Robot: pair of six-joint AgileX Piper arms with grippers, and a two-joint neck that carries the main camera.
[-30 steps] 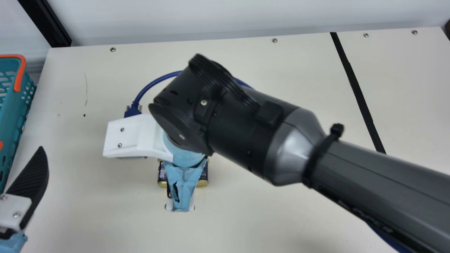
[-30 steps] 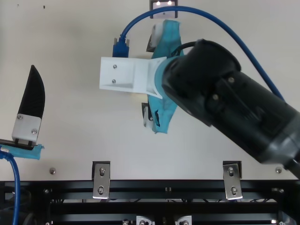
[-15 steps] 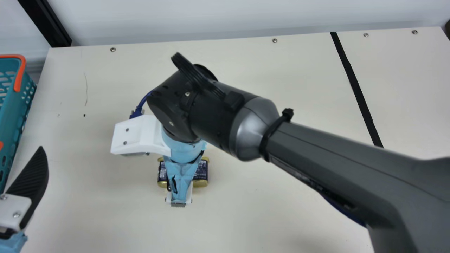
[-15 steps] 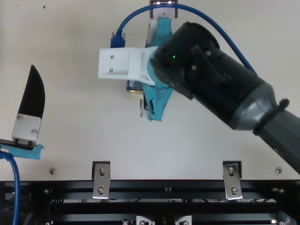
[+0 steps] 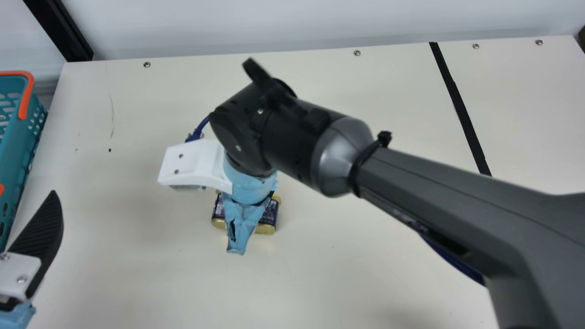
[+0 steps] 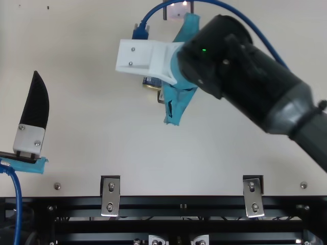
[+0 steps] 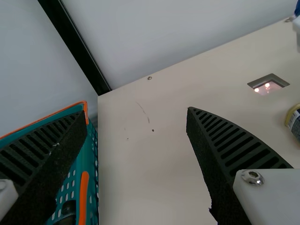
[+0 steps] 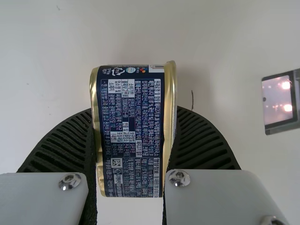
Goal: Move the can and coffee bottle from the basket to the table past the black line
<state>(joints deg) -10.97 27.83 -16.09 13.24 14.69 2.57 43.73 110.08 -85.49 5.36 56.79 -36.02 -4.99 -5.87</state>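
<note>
Main view: we are seeing the can [image 5: 270, 215] lying sideways beneath the right gripper [image 5: 244, 212], left of the black line [image 5: 461, 109]; the basket [image 5: 16, 157] is standing farther left. Top view: left gripper [image 6: 36, 102] is showing at left. Left wrist view: its fingers are standing wide apart. Right wrist view: ribbed fingers [image 8: 201, 143] are gripping both gold-rimmed ends, navy label facing us.

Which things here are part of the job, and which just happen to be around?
For the job: can, held in the right gripper; teal basket; black line; table; perhaps the dark object in the basket, too hidden to identify.

Just around: blue cables; metal brackets; framed shiny panel.
</note>
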